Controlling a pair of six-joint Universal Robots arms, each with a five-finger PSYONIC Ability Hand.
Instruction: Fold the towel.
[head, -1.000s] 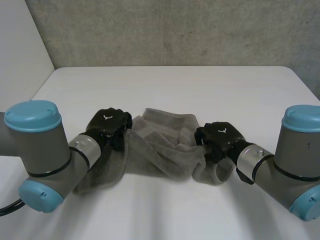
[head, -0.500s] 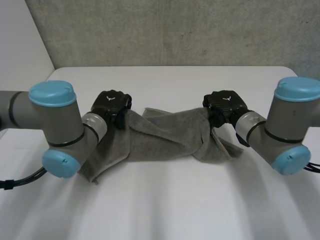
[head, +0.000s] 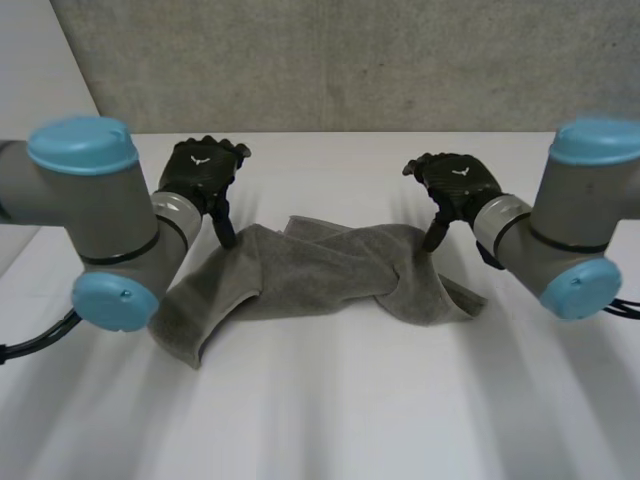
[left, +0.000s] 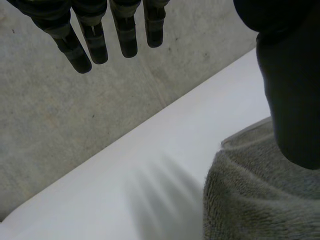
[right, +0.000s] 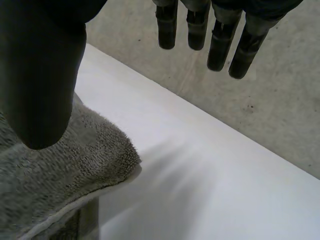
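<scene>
A grey towel (head: 320, 272) lies bunched and creased across the middle of a white counter (head: 330, 420). Its seven o'clock corner curls upward, and there is a thick fold at its four o'clock end. At the towel's ten o'clock we see the left robot hand (head: 203, 168), fingers straight and spread wide, thumb pointing down over the far corner, gripping nothing. At two o'clock the right robot hand (head: 455, 182) mirrors it, wide and empty, thumb over the other far corner. We judge a fold to be in hand but untidy. The next move calls for pinching two corners and drawing the cloth flat before folding it over.
</scene>
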